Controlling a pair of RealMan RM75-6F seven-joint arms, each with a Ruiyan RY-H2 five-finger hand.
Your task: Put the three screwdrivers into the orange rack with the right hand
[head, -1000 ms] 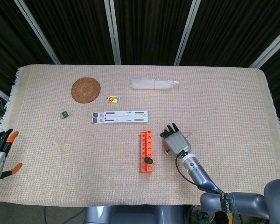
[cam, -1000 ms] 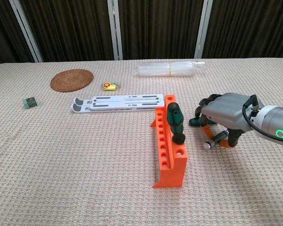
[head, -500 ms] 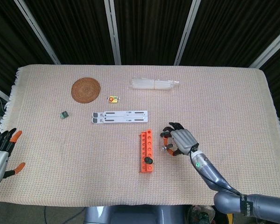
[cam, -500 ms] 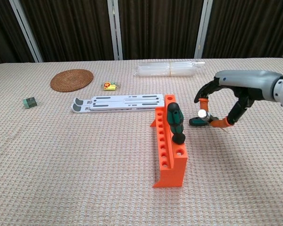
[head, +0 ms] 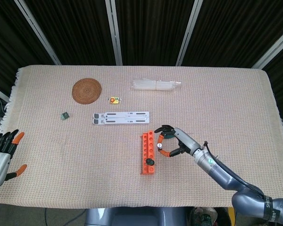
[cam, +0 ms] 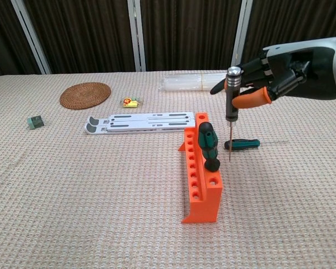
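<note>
My right hand point(cam: 280, 75) point(head: 173, 141) holds a thin precision screwdriver point(cam: 231, 106) upright, tip down, in the air just right of the orange rack point(cam: 200, 179) point(head: 148, 151). In one rack hole stands a screwdriver with a green and black handle point(cam: 208, 145). Another green-handled screwdriver point(cam: 243, 144) lies flat on the cloth to the right of the rack, below my hand. My left hand point(head: 1, 155) hangs at the table's left edge with fingers spread and nothing in it.
A white slotted stand point(cam: 140, 122) lies behind the rack. Further back are a round woven coaster point(cam: 85, 94), a small yellow item point(cam: 131, 102), a clear plastic bundle point(cam: 201, 82) and a small green cube point(cam: 36, 121).
My right hand has lifted the thin screwdriver off the cloth, turned it upright and carried it left toward the rack. The green-handled screwdriver on the cloth now shows.
</note>
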